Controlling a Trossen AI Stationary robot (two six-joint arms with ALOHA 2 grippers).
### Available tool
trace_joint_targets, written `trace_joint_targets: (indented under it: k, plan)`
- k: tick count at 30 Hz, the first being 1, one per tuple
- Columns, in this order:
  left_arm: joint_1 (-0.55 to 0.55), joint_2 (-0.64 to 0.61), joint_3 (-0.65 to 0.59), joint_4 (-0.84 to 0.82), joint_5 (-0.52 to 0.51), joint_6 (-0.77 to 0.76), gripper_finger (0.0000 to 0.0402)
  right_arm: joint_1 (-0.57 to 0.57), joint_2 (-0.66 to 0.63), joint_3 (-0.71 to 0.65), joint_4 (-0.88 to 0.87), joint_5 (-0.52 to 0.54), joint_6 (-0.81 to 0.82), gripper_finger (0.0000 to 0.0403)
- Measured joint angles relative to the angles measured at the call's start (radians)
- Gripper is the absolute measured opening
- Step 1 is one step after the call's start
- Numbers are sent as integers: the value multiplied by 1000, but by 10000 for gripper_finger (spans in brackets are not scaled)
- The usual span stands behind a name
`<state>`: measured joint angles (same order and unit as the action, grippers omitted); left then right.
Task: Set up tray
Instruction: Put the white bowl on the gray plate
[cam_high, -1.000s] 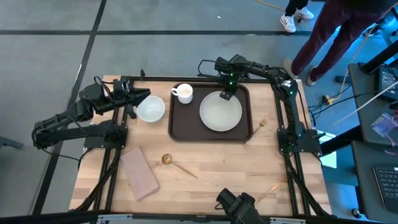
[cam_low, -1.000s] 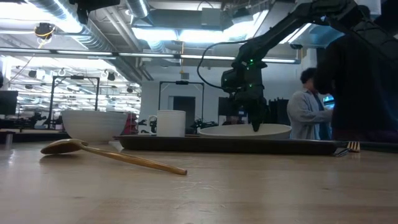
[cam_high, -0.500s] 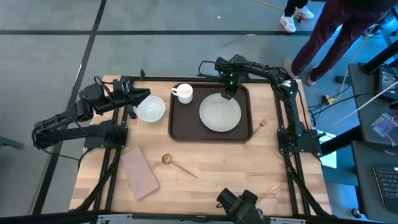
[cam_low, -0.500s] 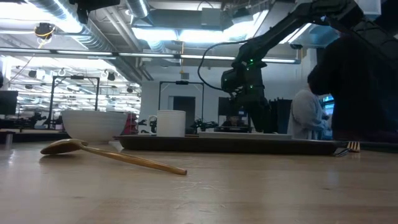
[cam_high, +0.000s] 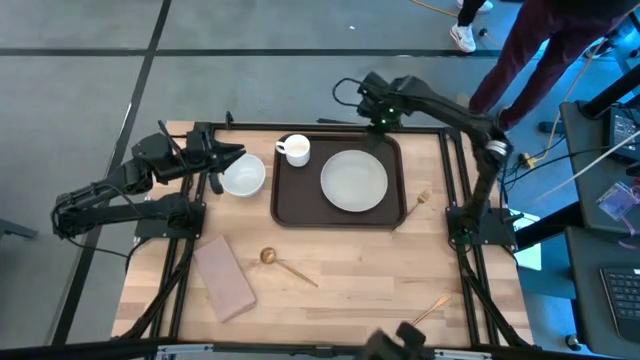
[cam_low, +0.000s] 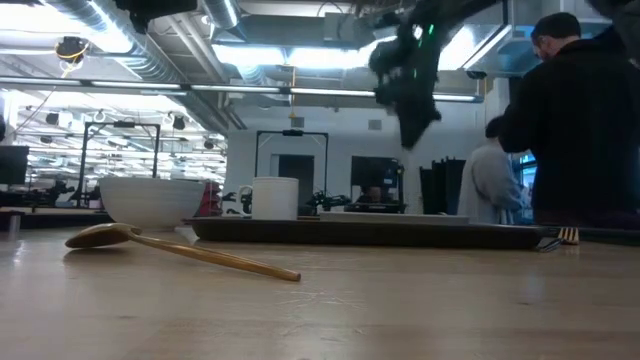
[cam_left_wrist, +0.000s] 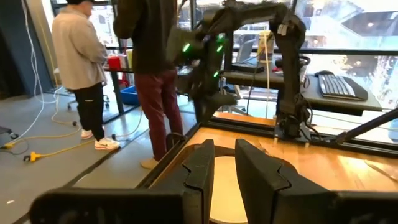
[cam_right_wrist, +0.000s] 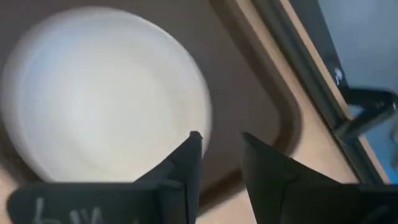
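Since the earlier frames, our right gripper (cam_high: 381, 121) has lifted off the white plate (cam_high: 354, 180) and pulled back toward the far rim of the tray (cam_high: 290, 205); in the low view it now hangs high above the tray, well clear of the plate. Its fingers stand slightly apart with nothing between them, as the right wrist view shows, with the plate lying flat on the tray below.

We judge the task partly done. The tray sits in the middle of the far half of the surface (cam_high: 350, 270), and it already carries the plate and a white cup (cam_high: 294, 150) in its far left corner.

Still off the tray are the white bowl (cam_high: 243, 175) just beside the tray's left edge, the tan-pink napkin (cam_high: 224, 279) and a wooden spoon (cam_high: 286, 266) on the near part of the surface, a fork (cam_high: 420, 200) by the tray's right edge, and another utensil (cam_high: 432, 307) near the front right.

Our left gripper (cam_high: 226, 159) hangs high above the bowl, fingers narrowly apart.

A person (cam_low: 575, 120) stands behind the surface.
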<state>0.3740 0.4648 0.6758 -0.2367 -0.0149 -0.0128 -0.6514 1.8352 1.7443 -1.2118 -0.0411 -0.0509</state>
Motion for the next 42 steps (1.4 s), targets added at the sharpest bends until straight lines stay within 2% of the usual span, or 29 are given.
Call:
trace_joint_targets:
  k: [5, 8, 12, 16, 20, 26, 31, 35, 40, 42]
  plan:
    - [0, 0, 0, 0, 15, 0, 61, 120, -122, -9, 22, -39, 69, 108]
    - [0, 0, 0, 0, 15, 0, 59, 194, -207, -87, 107, -83, 65, 108]
    - [0, 0, 0, 0, 16, -1, 55, 249, -358, -304, 285, -192, 83, 108]
    - [0, 0, 0, 0, 8, 8, 55, 258, -554, -527, 418, -180, 161, 108]
    - [0, -1, 0, 0, 8, 8, 59, 271, -750, -733, 579, -114, 211, 108]
    - [0, 9, 0, 0, 16, 5, 83, 284, -964, -956, 838, -91, 308, 108]
    - [0, 27, 0, 3, 14, -73, 147, 284, -1044, -1017, 870, -91, 354, 108]
    - [1, 57, 0, 1, -97, -128, 194, 284, -1053, -1018, 872, -90, 360, 108]
    - [1, 76, 0, -1, -128, -139, 217, 284, -1050, -1018, 872, -90, 361, 108]
    - [1, 92, 0, -7, -198, -174, 218, 284, -1050, -1018, 872, -90, 361, 108]
